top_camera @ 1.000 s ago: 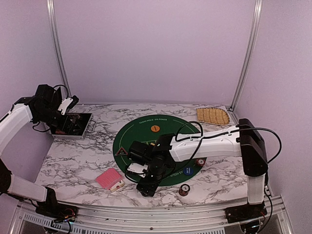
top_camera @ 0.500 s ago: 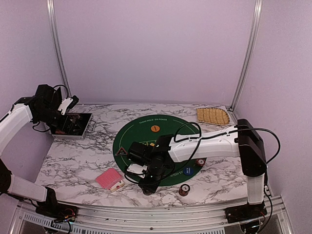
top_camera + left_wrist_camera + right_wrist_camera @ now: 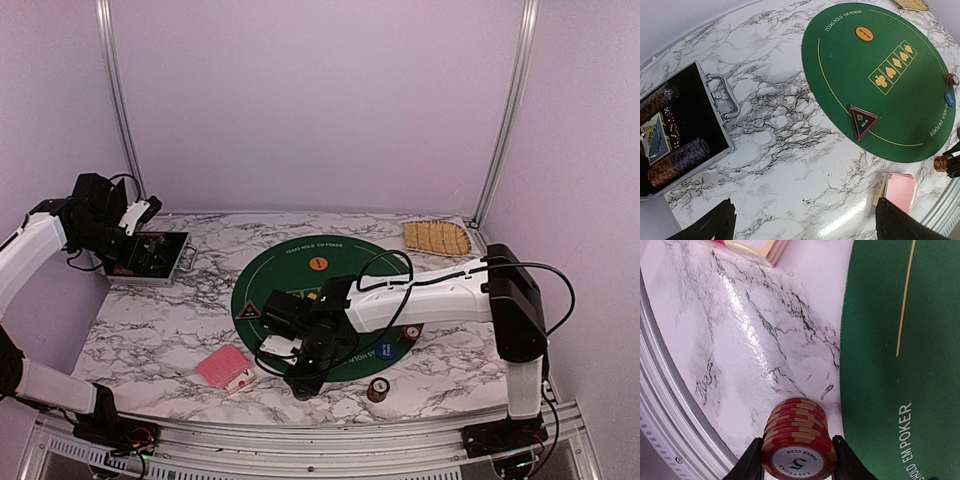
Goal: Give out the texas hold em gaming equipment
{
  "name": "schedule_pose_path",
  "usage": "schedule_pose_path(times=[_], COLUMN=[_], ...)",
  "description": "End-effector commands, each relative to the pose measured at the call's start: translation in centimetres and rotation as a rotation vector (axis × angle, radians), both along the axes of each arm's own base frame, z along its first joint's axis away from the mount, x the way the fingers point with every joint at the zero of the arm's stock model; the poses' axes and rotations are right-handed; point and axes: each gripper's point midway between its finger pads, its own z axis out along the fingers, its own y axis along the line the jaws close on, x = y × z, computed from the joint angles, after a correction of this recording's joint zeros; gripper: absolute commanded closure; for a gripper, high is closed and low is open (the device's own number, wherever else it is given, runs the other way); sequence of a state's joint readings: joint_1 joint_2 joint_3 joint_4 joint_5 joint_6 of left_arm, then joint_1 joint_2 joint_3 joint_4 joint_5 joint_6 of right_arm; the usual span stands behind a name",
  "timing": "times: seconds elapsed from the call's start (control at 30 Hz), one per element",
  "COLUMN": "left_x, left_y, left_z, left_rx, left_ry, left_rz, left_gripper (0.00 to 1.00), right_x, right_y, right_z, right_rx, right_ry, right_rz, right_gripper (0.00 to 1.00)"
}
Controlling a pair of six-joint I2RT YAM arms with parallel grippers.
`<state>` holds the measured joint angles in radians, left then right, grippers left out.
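Observation:
My right gripper (image 3: 799, 460) is shut on a stack of red poker chips (image 3: 799, 440) that stands on the marble just off the near edge of the green mat (image 3: 875, 365); seen from above, that gripper (image 3: 300, 385) points down at the stack. On the mat (image 3: 300, 255) lie an orange round button (image 3: 318, 263), a dark triangular marker (image 3: 248, 312) and a blue round button (image 3: 385, 349). Red-backed cards (image 3: 222, 364) lie left of the mat. Other chip stacks stand by the blue button (image 3: 411, 332) and near the front rail (image 3: 378, 389). My left gripper (image 3: 805, 225) hangs open, high above the marble.
An open metal case (image 3: 150, 258) at the left holds chip rows, dice and a card deck. A woven straw tray (image 3: 436, 237) lies at the back right. A card box (image 3: 881, 189) sits beside the red cards (image 3: 901, 190). The front rail runs close in front of the held stack.
The right gripper's jaws have closed from wide open onto the red chip stack, and the wrist shifted slightly. The left arm has not moved.

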<state>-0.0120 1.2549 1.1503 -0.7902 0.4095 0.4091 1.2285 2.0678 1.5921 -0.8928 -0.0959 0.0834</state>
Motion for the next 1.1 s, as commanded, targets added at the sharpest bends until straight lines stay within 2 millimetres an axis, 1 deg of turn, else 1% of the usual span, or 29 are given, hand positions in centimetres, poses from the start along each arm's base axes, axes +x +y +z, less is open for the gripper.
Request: schedule_pose_path(times=[0.0,0.13,0.27,0.37,0.47,0.6,0.73,0.8,0.87,0.93,1.07], left_x=[-0.2,-0.2,-0.2,-0.2,-0.3,-0.3,-0.3,-0.3,-0.3,-0.3,-0.4], left_y=[0.2,0.2,0.2,0.2,0.2,0.2,0.1,0.0,-0.1,-0.1,0.0], left_z=[0.8,0.8,0.9,0.9,0.8,0.7,0.8,0.8,0.9,0.8,0.8], left_rx=[0.009,0.007,0.008,0.009,0.008,0.009,0.002,-0.004,-0.009,-0.007,-0.008], left_ry=[-0.015,-0.016,-0.018,-0.019,-0.017,-0.015,-0.015,-0.012,-0.012,-0.011,-0.012], left_rz=[-0.001,-0.004,-0.004,-0.005,-0.006,-0.006,-0.010,-0.009,-0.010,-0.011,-0.009], left_gripper=[0.01,0.01,0.01,0.01,0.01,0.01,0.01,0.01,0.01,0.01,0.01], right_x=[1.0,2.6,5.6,9.2,13.5,20.4,27.6,30.6,32.9,34.8,37.5], right_y=[1.2,1.0,0.5,-0.6,-1.6,-3.2,-5.2,-6.2,-7.1,-7.9,-9.7], right_z=[3.4,5.2,6.7,7.3,7.2,7.3,7.1,6.7,6.1,5.3,3.7], right_rx=[0.073,0.110,0.136,0.131,0.129,0.131,0.148,0.163,0.165,0.164,0.162], right_ry=[-0.038,-0.046,-0.078,-0.127,-0.158,-0.243,-0.301,-0.315,-0.330,-0.341,-0.358], right_rz=[-0.018,-0.058,-0.123,-0.197,-0.280,-0.398,-0.528,-0.585,-0.634,-0.669,-0.736], right_gripper=[0.95,0.99,1.00,1.00,1.00,1.00,1.00,1.00,1.00,1.00,1.00])
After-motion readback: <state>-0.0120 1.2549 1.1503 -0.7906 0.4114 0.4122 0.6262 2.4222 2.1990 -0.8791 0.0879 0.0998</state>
